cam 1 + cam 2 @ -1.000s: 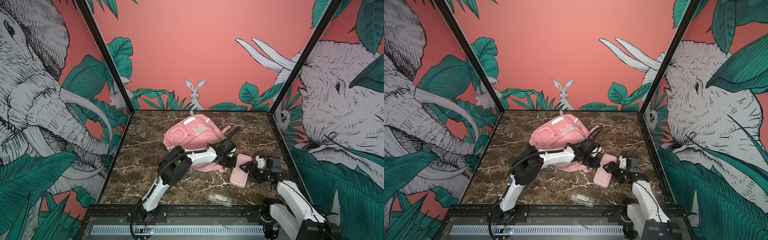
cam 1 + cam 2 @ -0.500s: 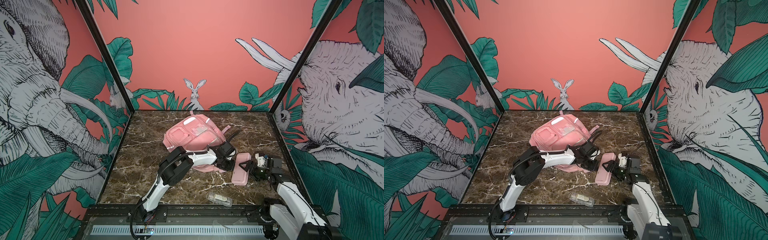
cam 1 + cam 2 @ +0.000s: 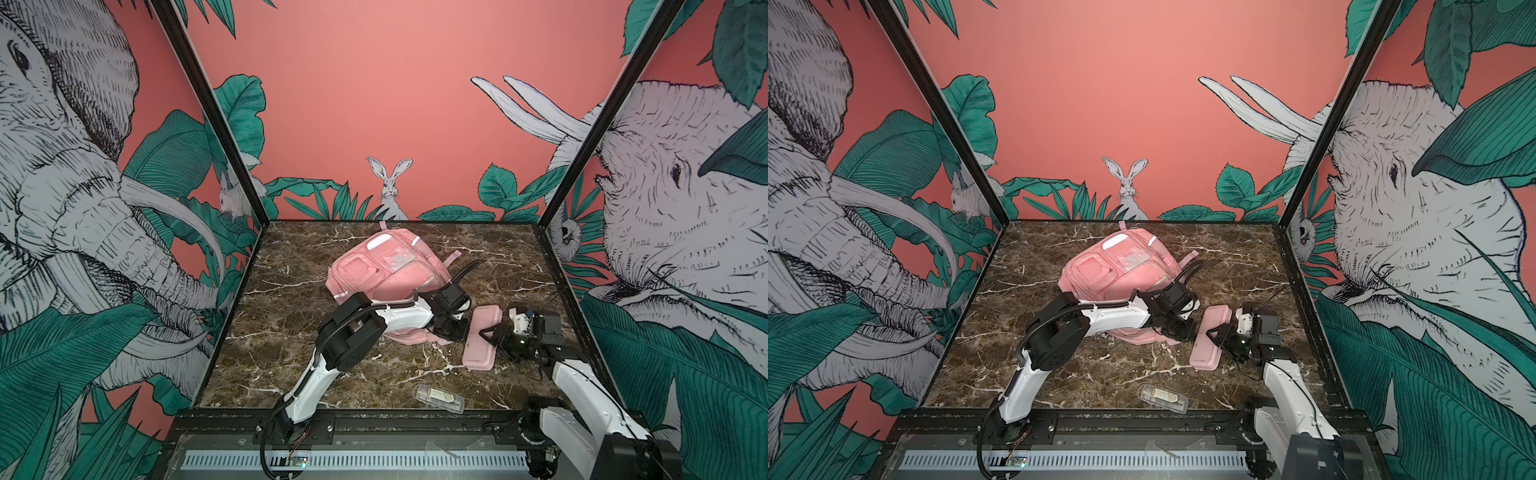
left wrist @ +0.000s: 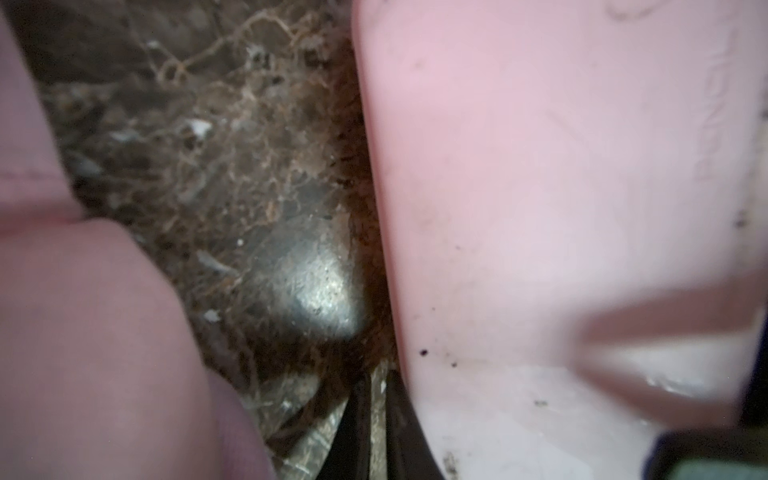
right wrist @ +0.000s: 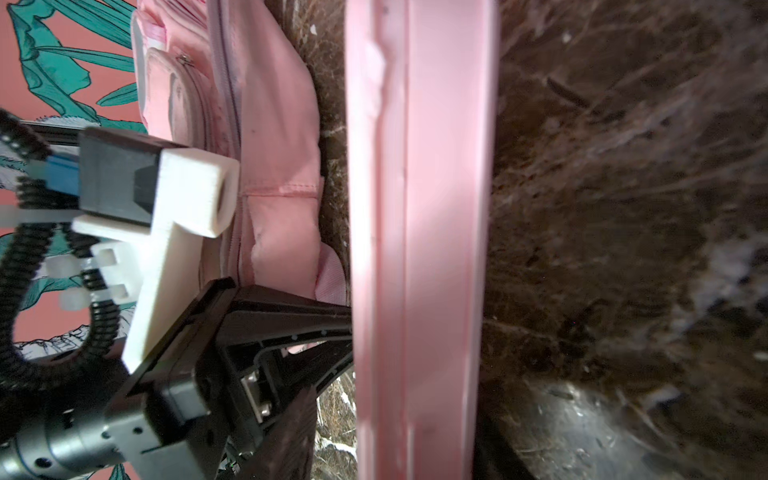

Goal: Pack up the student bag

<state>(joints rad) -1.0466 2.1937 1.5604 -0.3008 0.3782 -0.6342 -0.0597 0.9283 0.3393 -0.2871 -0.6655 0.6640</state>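
Meanwhile, the student bag (image 3: pixel 386 270) is seen lying pockets-up at the middle back of the desk (image 3: pixel 291 299), its place unchanged from a second ago. The left pincer (image 3: pixel 453 330) is still held low at the bag's near right corner, just beside the flat pink pencil case (image 3: pixel 480 338). Its jaws are drawn almost fully together, as before. Whether a fold of fabric is pinched between them cannot be told, as the left wrist view is filled with blurred pink surfaces and a strip of marble. The main change is found on the right. A second ago the right pincer (image 3: pixel 492 332) was already set at the case's right long edge with one finger over its top face. It has since been kept over that edge and its jaws look much the same. The case is now straddled, one finger over its top face and one towards the desk. In the right wrist view a sliver of marble is still seen between the case and one finger, so the case is not yet clamped. The case itself has been turned only slightly. A clear packet (image 3: pixel 437 398) is left lying near the front edge, unmoved.
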